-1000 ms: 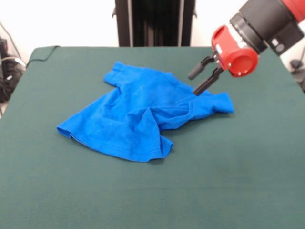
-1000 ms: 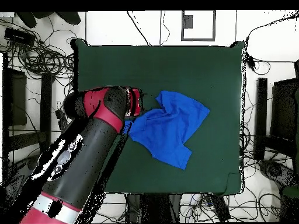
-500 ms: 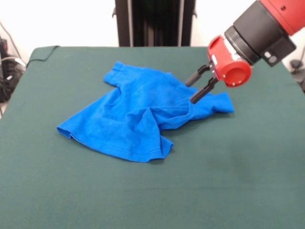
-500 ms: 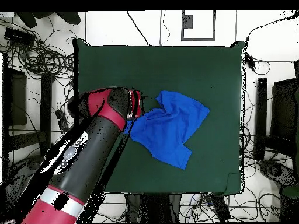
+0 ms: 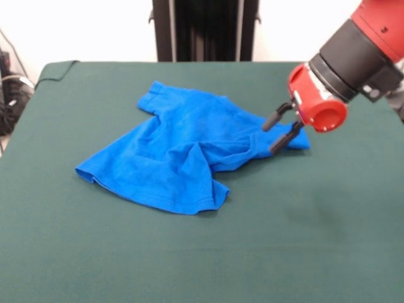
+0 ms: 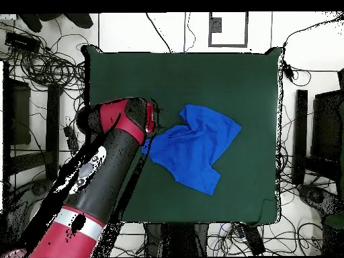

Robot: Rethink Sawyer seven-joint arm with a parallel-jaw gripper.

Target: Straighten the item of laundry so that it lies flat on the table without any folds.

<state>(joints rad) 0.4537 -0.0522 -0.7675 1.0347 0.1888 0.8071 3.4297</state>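
The item of laundry [image 5: 183, 151], a bright blue T-shirt, lies crumpled near the middle of the table [image 5: 189, 252], with a fold ridge running across its centre and one sleeve pointing right. My gripper [image 5: 269, 138] hangs tilted over that right sleeve, open, its two black fingers [image 5: 278, 117] apart with blue fabric showing between them. The tips do not touch the cloth. From above, the shirt [image 6: 195, 148] sits right of the red arm [image 6: 114, 154], whose wrist hides the gripper.
The green cloth top is rumpled at one far corner [image 5: 57, 68]. A black pedestal column [image 5: 205, 28] stands behind the table. Cables [image 6: 40, 60] and dark stands surround the table [image 6: 201, 74] on the floor.
The gripper has shifted right and lower in the front view, from above the shirt's body to its right sleeve. It stays open. The shirt has not moved.
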